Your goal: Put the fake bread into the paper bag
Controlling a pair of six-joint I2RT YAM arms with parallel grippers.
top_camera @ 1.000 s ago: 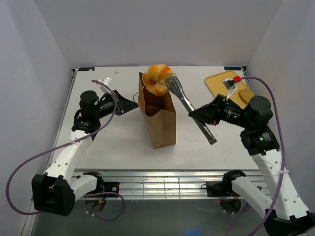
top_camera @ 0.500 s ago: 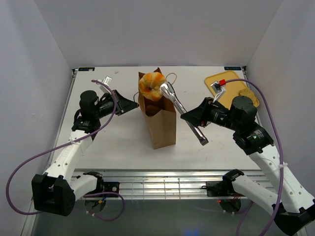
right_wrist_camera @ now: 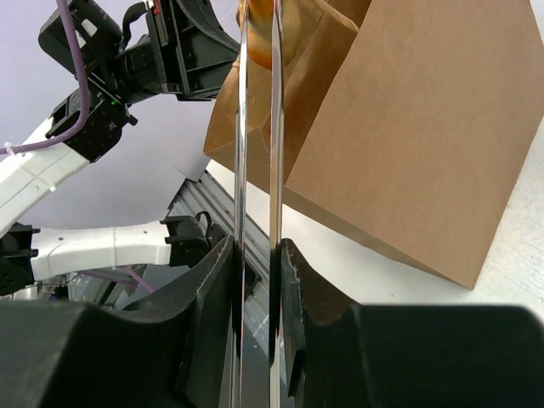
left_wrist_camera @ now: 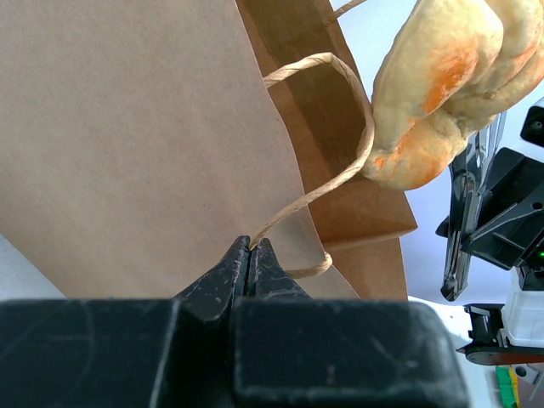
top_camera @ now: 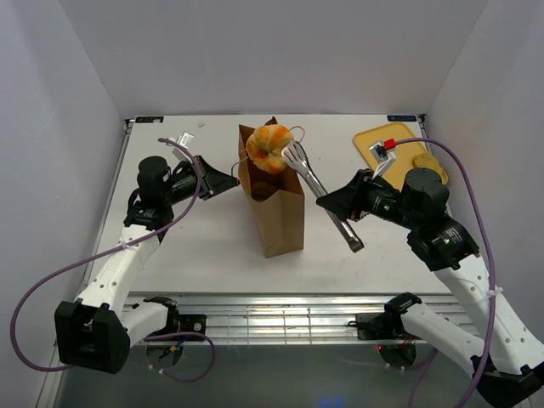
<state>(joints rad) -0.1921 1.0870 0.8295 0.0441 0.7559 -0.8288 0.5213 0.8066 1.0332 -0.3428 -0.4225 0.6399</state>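
Currently, we have the left gripper [left_wrist_camera: 252, 255] clenched on the twisted handle [left_wrist_camera: 369, 136] of the paper bag [top_camera: 276, 217], which stands upright mid-table. We have the right gripper [right_wrist_camera: 255, 255] clamped around metal tongs [top_camera: 319, 183], whose tips pinch one golden-brown roll of fake bread [top_camera: 269, 149] at the bag's open mouth.

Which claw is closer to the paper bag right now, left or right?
Left. The left claw is shut on the handle of the paper bag. The right claw is off to its right, apart from it, gripping tongs that hold the bread above it.
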